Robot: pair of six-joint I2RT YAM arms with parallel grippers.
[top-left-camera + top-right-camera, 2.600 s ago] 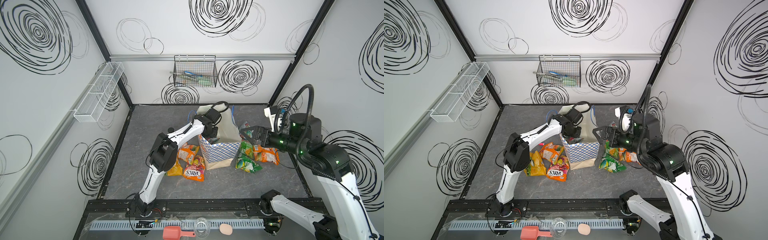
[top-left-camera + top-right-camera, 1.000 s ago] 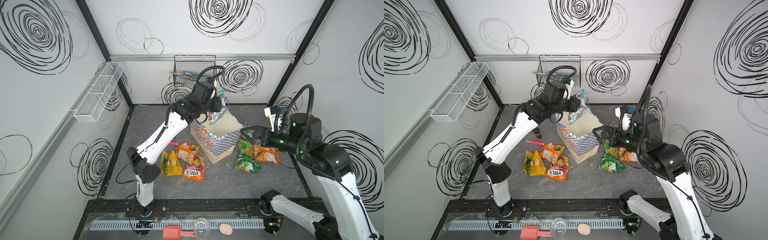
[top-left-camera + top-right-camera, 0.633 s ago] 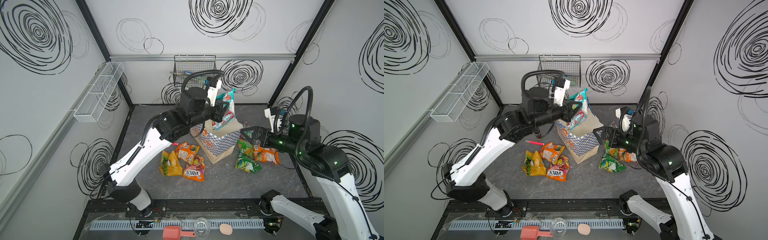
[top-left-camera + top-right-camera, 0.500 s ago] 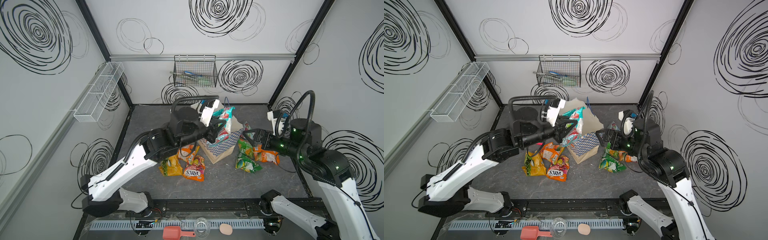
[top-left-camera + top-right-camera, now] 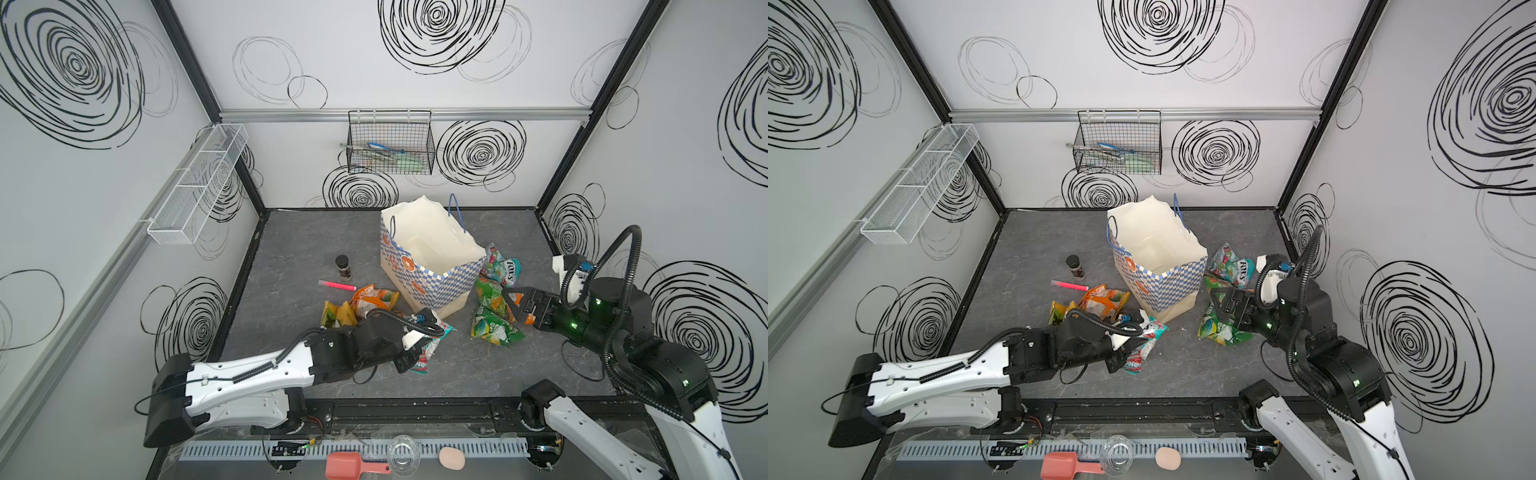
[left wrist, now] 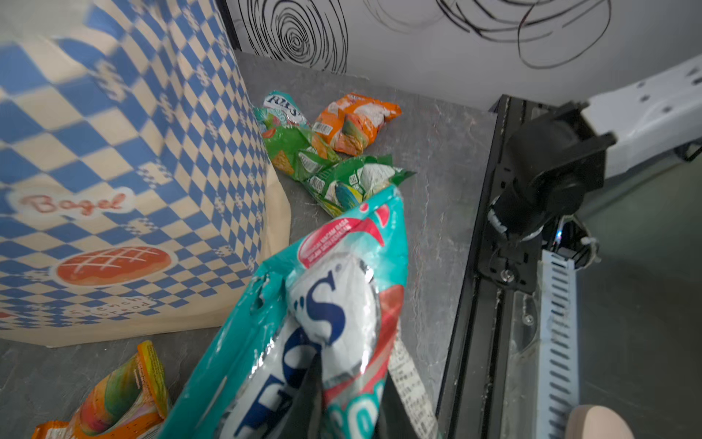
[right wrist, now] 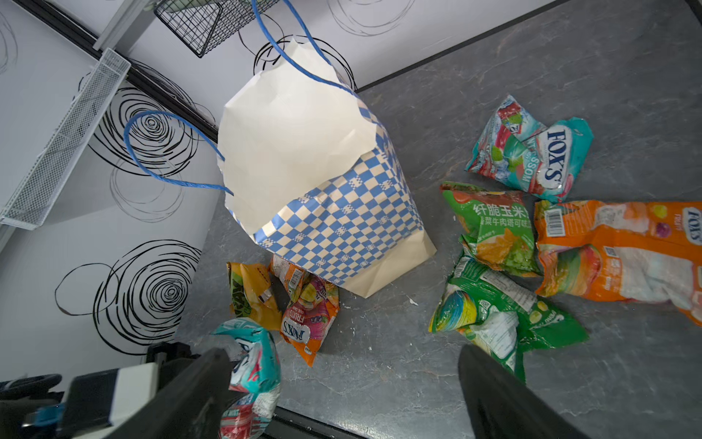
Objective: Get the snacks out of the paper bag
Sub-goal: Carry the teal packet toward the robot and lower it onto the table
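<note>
Worktop (image 5: 519, 232) is dark grey stone-look stuff, matte and veined, boxed in by white walls (image 5: 415, 83) scribbled with black swirls. The cream paper bag (image 5: 432, 286) with the blue check band stands open mid-worktop, rim all creased. Crinkly glossy snacks (image 5: 492, 328) lie outside it on both sides. Near the front edge the left jaws are clamped on a teal packet (image 5: 430, 351), while the right jaws sit wide apart over the green ones by the right edge

Left arm (image 5: 249, 374): white shell links joined by black joints; small dark screws dotted on shell; black corrugated cable (image 5: 266, 362) clipped along it. Right arm (image 5: 665, 370): black housings, green lights lit, ribbed black hose (image 5: 632, 227) looped overhead. Right fingers (image 7: 505, 399): black.
</note>
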